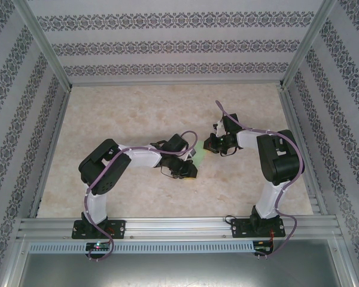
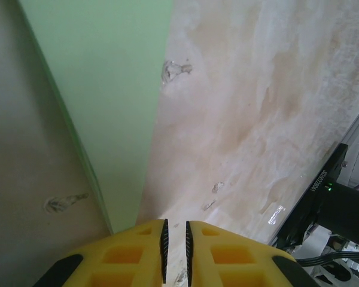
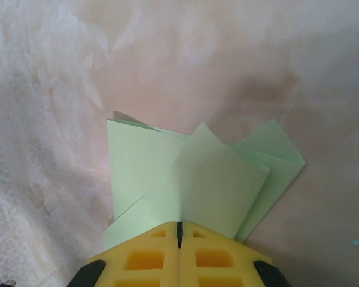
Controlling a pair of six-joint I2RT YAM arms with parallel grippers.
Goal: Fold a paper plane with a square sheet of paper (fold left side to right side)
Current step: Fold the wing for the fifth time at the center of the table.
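Note:
The square sheet of paper [image 3: 143, 167] is light green and partly folded, with several overlapping flaps lying on the marbled table [image 3: 227, 60]. My right gripper [image 3: 179, 224] is shut, its yellow fingertips down at the sheet's near edge where a crease runs up to them. From above, a sliver of the paper [image 1: 199, 157] shows between my right gripper [image 1: 210, 145] and left gripper [image 1: 190, 172]. In the left wrist view the paper [image 2: 107, 78] stretches away at upper left. My left gripper [image 2: 176, 224] stands just right of its edge, jaws a narrow gap apart with bare table between them.
Patterned walls [image 1: 167, 48] and aluminium posts enclose the table on three sides. A metal rail [image 1: 179, 230] carrying both arm bases runs along the near edge. A black box with a green light [image 2: 341, 209] sits at the table's edge. Scuff marks [image 2: 176, 70] dot the tabletop.

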